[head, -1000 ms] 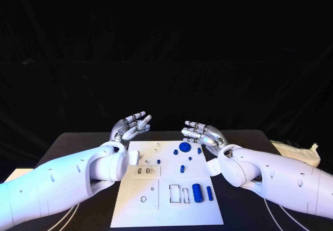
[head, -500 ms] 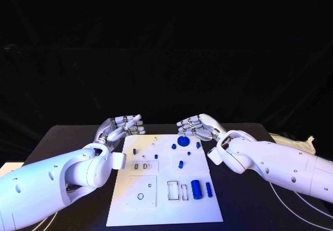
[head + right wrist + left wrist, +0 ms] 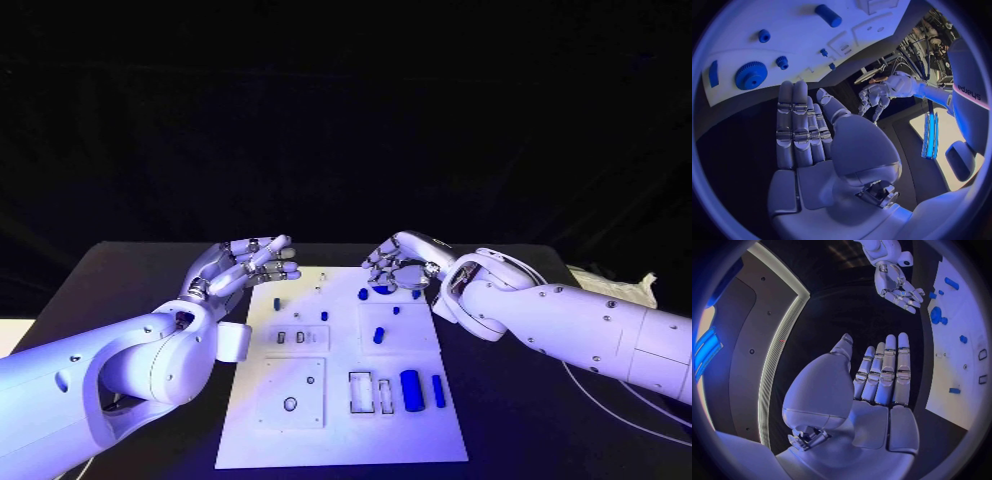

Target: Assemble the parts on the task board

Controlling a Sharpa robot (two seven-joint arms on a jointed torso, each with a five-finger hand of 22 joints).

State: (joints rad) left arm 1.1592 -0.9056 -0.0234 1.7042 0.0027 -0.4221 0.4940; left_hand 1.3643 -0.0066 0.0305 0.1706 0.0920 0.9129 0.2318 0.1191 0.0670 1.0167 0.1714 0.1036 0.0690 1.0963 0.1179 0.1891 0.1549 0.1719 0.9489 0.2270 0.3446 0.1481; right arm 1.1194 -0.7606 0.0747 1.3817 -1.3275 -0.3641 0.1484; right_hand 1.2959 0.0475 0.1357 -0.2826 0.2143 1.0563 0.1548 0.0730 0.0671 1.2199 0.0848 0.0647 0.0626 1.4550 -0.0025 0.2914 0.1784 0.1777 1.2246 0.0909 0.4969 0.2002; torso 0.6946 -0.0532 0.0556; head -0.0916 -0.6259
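Observation:
The white task board (image 3: pixel 343 425) lies lengthwise in the middle of the black table. A large blue gear (image 3: pixel 381 291) sits at its far end, with small blue pegs (image 3: pixel 378 335) nearby. A blue cylinder (image 3: pixel 411 390) and a thin blue bar (image 3: pixel 437 391) lie near the right edge. My right hand (image 3: pixel 401 262) hovers over the far end just above the gear, fingers bent and holding nothing. My left hand (image 3: pixel 245 265) hangs empty off the far left corner, fingers apart. The right wrist view shows my right hand (image 3: pixel 811 145) below the gear (image 3: pixel 751 76). The left wrist view shows my left hand (image 3: pixel 876 390) beside the board (image 3: pixel 970 365).
Rectangular recesses (image 3: pixel 361 395) and small slots (image 3: pixel 291 338) are cut into the board. A pale crumpled bag (image 3: pixel 613 285) lies at the table's right edge, with thin cables (image 3: pixel 599 400) running under my right arm.
The camera has shifted. My right hand has come in over the board's far end, above the gear. My left hand has shifted a little beside the far left corner.

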